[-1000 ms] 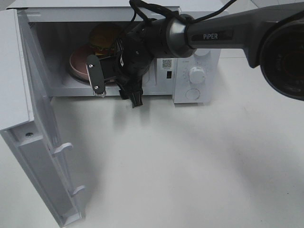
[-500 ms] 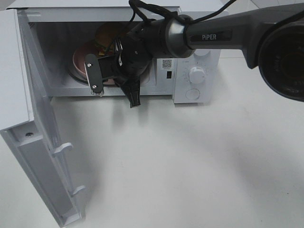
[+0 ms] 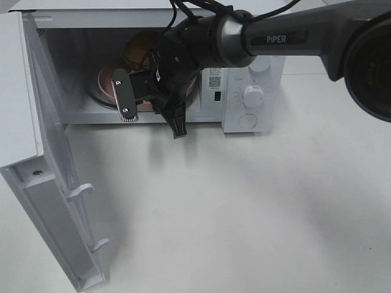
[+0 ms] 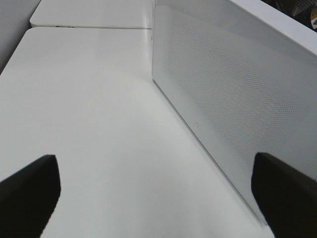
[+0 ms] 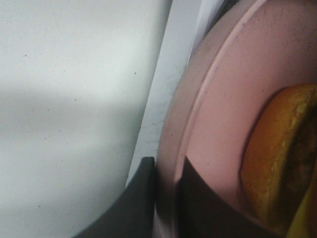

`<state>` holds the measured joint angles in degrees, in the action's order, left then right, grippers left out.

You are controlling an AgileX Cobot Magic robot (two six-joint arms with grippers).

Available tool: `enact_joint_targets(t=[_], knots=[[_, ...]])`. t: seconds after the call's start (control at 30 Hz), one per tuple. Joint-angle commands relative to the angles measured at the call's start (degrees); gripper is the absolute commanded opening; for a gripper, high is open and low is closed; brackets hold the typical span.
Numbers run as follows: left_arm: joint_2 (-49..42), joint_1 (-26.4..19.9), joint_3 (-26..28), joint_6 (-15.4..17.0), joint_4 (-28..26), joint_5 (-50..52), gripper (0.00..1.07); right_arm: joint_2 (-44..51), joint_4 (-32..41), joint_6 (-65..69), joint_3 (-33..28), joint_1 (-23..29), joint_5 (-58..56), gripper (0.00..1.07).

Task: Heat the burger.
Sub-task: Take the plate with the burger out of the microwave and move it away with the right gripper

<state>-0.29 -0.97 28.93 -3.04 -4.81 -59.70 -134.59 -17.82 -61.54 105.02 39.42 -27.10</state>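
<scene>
- The right gripper [image 5: 166, 198] is clenched on the rim of the pink plate [image 5: 218, 114]; in the right wrist view one dark finger sits under the rim and the other above it.
- The burger [image 5: 282, 158] rests on that plate, toward the side away from the pinched edge, apart from the fingers.
- Plate and burger lie inside the microwave [image 3: 253, 97], on its floor just behind the front sill; the right arm reaches in through the opening.
- The microwave's door [image 3: 55, 201] hangs wide open, swung well out from the cavity.
- The left gripper [image 4: 158, 198] is released, jaws spread, hovering beside the microwave's outer wall, holding nothing.
- Step in hand, as I judge it: pulling the plate out of the cavity.
- Next move likely calls for keeping hold of the rim and drawing the plate, burger and all, forward out through the opening.
</scene>
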Motion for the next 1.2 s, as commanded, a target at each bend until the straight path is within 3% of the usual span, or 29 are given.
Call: enact_joint_targets(t=[0.03,0.7,1.2], knots=[[-1.20,-0.11,-0.06,0.40,-0.29,0.29,0.98,4.01,0.06,-0.97,-3.15,-0.06,1.49,0.00],[-1.20,-0.11,-0.06,0.40,-0.29,0.29,0.98,14.55,-0.11,-1.60,-20.17,1.43,13.46,0.00],[-1.20,-0.11,-0.06,0.40,-0.29,0.29,0.98,27.33,-2.69,-1.60,-38.22,2.01,20.17,0.00]])
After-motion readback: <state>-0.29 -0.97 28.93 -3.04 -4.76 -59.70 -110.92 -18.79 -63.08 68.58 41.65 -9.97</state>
